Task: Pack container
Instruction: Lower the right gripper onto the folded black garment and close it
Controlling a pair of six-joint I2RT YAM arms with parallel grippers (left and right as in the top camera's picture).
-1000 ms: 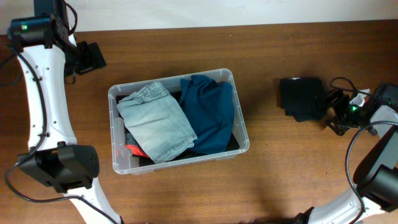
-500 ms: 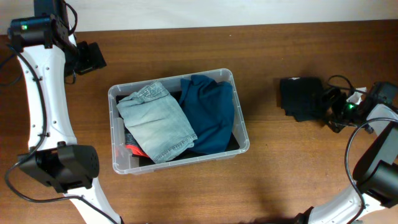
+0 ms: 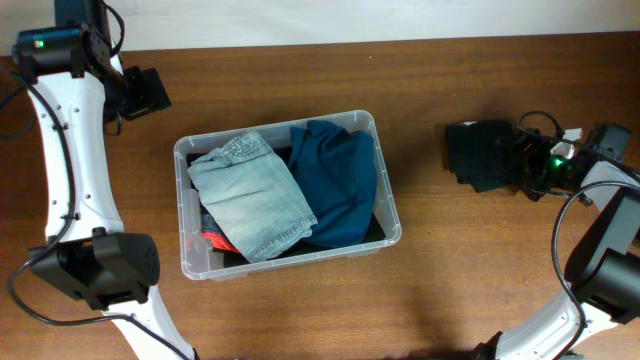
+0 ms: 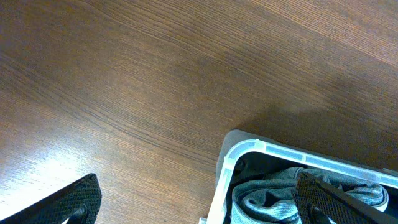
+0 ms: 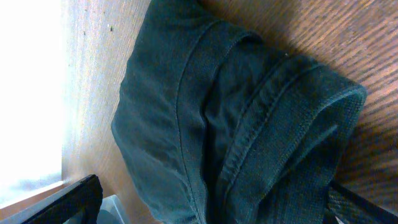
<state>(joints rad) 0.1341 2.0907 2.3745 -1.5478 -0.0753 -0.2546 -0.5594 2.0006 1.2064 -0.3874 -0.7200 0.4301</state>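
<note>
Left pincer [image 3: 148,92]: jaws spread wide, nothing between them, hanging over bare wood. Right pincer [image 3: 522,166]: jaws likewise spread wide, one finger on either side of a folded dark garment [image 3: 480,155]. Whether the fingers touch the cloth cannot be told.

The tub [image 3: 195,265], clear plastic with rounded corners and a rimmed edge, stands on the table [image 3: 300,310] near its centre, turned a little off square. Inside, a folded pale denim piece [image 3: 250,205] lies on top towards 9 o'clock. A dark blue garment [image 3: 335,180] lies just beside it towards 3 o'clock, the two touching along the middle. A scrap of red [image 3: 210,238] and some black cloth show beneath the denim at about 7 o'clock; what they are cannot be made out.

Left pincer is at 10 o'clock from the tub, apart from its corner. The dark garment lies flat on the wood at 3 o'clock from the tub, well apart from it, with the right pincer at its 3 o'clock edge.
</note>
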